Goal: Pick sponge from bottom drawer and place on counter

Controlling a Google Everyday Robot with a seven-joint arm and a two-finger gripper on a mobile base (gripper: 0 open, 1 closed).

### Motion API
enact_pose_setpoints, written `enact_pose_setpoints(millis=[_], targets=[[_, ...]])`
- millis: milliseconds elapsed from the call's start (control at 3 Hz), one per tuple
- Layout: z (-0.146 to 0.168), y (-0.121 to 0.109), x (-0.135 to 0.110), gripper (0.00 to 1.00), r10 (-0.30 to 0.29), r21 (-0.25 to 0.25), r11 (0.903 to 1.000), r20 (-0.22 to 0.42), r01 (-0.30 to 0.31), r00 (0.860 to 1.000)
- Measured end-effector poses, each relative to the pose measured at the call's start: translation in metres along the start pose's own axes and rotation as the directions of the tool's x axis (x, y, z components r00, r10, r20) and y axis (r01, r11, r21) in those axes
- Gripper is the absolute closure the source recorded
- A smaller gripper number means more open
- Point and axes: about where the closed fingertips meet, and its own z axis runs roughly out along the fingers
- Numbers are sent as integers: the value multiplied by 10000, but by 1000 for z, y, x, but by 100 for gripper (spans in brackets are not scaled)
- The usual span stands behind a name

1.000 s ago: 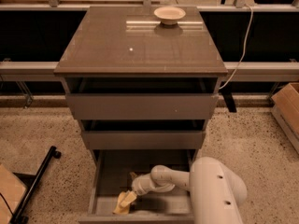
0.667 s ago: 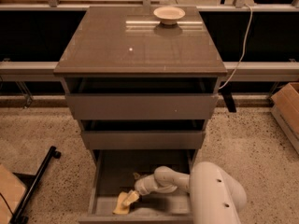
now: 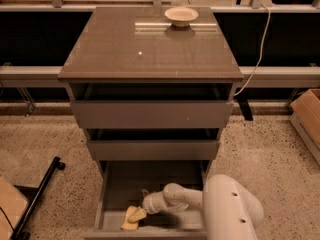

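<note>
Speckled floor surrounds a three-drawer cabinet, with dark panels behind it. Desk is glossy grey-brown, with a white dot left of centre. Pale bowl sits at the far edge, right of centre. White cable hangs at the right. Upper two drawers are slightly ajar. Bottom drawer is pulled out toward the near side. Sponge lies in its near-left part, close to the front wall, tan-yellow and bent. White arm reaches in from the near right. Jaws sit low inside the drawer, touching the sponge's right end; cannot tell whether they are spread or pinching. Cardboard box is at the right edge.
</note>
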Motion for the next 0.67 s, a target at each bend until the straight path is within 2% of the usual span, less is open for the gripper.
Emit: enact_pose_setpoints(millis=[667], targets=[[3, 27, -7, 66, -197, 265, 9994, -411, 208, 9990]])
